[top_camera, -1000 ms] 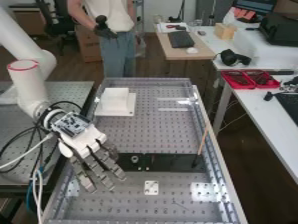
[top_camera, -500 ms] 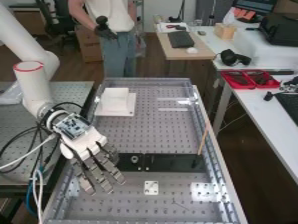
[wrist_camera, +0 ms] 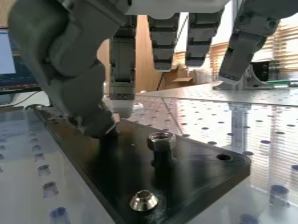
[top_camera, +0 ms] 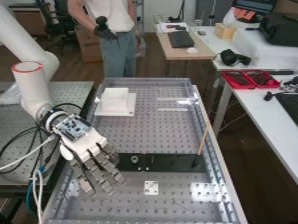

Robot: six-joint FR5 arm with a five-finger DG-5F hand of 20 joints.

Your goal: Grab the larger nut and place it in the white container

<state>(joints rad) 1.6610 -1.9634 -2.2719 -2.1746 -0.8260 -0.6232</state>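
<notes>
Hanging open and nearly straight, the fingers (top_camera: 115, 173) hover by the black plate (top_camera: 173, 162).

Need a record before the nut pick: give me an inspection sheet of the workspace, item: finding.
Surface: perforated metal top, black plate lying across it.
Job's things: hex nut and low, flared nut on the black plate, apart; white container on the metal top, neither nut seen in it.
Clutter: thin stick leaning near the right-hand wall; small white plate nearer the camera than the black plate.
Grippers: one hand, open, over the black plate's left end, nothing seen held.
Cables: white cable and black loops beside the arm.
Surroundings: red trays on a side table.
</notes>
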